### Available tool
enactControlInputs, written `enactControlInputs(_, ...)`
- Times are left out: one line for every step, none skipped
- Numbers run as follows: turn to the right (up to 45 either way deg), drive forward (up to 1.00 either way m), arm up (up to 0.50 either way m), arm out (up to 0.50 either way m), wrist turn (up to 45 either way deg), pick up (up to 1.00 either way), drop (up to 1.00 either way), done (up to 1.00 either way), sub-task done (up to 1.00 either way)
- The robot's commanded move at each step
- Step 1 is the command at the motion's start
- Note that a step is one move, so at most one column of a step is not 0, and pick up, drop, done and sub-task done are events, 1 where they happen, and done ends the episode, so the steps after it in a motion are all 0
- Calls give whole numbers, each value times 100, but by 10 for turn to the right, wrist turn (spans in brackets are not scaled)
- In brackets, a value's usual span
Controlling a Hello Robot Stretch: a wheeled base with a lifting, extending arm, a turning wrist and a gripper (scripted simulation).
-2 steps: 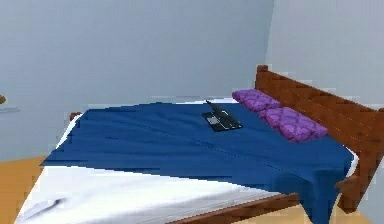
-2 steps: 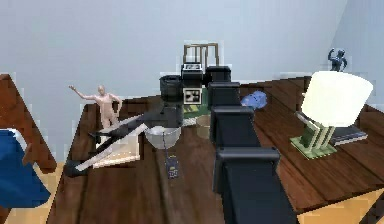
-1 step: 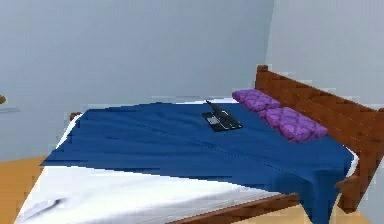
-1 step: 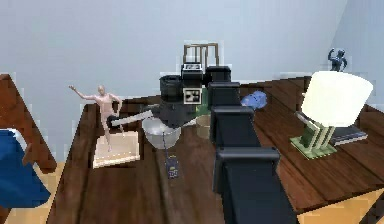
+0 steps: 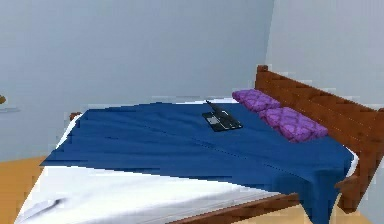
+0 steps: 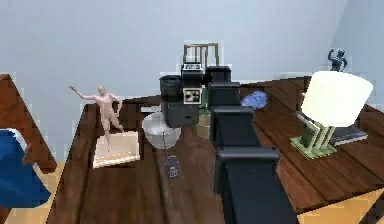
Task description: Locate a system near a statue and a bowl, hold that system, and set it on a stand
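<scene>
system (image 6: 181, 112): my read is the small greyish item on the bench (image 6: 110, 190), just in front of the bowl (image 6: 160, 128), with the statue (image 6: 103, 118) next along toward the arm side view's left. That fits the task's cue. But the item is small in the view, so this is a guess

risks from here:
- the bowl is just beside the work zone, so a sideways drift of the arm or a base turn would likely shove it, maybe into the statue's base
- the statue is tall on a thin flat base and looks easy to tip if the bowl or arm bumps it
- the small greyish item (image 6: 172, 165) lies on the bench near the arm. Pulling back low could sweep it off
- a blue object (image 6: 255, 100) and a lamp (image 6: 335, 100) are on the arm's other side. The lamp looks top-heavy and a swing that way would knock it over
- lifting before the grip is sure would drop the item back on the bench, possibly onto the bowl

pincer: can't tell how wide it stands, or whether it holds anything, because the dark parts at its far end blend together

forward view: bed (image 5: 180, 150) with a laptop (image 5: 222, 120) and purple pillows (image 5: 280, 112), not part of this step
</scene>
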Motion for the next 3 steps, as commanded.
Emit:
enactControlInputs(0,0,-30,0,0,0,0,0,0)
enactControlInputs(0,0,0,0,0,100,0,0,0)
enactControlInputs(0,0,10,0,0,0,0,0,0)
